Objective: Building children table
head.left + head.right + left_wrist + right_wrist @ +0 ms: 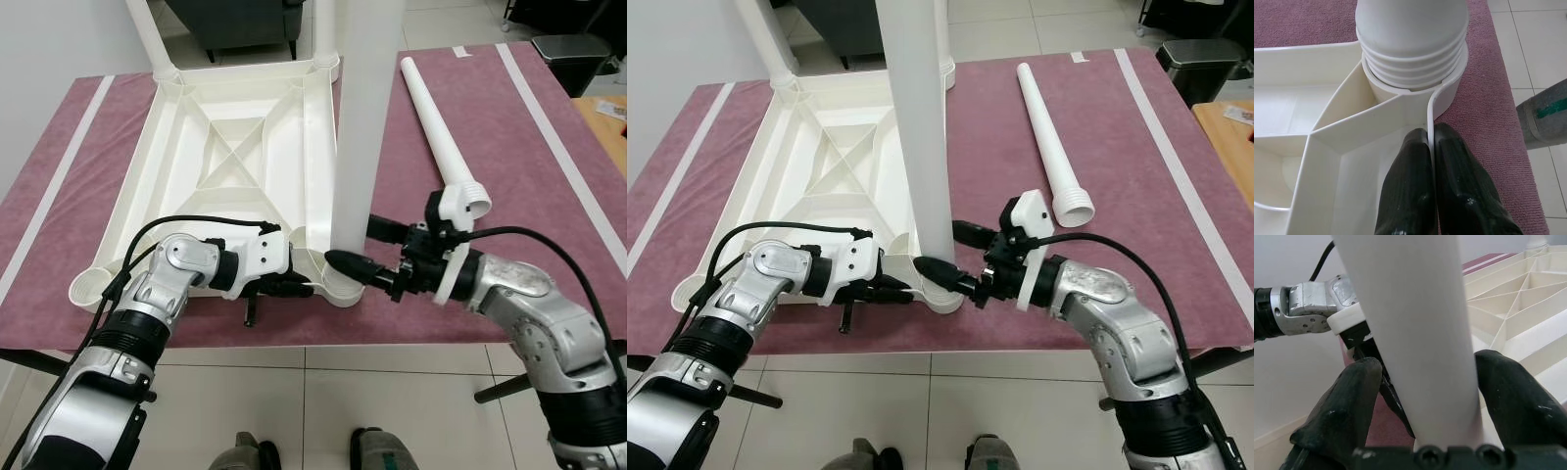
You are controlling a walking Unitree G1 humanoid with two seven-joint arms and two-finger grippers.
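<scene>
An upturned white plastic tabletop (230,147) is laid on a maroon mat (549,186), ribbed underside up. A white leg (364,117) is stood upright in the corner socket (338,284) nearest the robot, its ridged end seated in the socket ring. The leg is loosely enclosed low down between the two open black fingers of the right gripper (355,247), one finger on each side. The tabletop's thin side wall, right beside that socket, is pinched by the left gripper (1431,147), its fingers (1410,181) closed together with the wall between them. Another leg (147,34) is fitted at a far corner. A loose leg (441,132) is laid flat on the mat, beside the tabletop and apart from it.
</scene>
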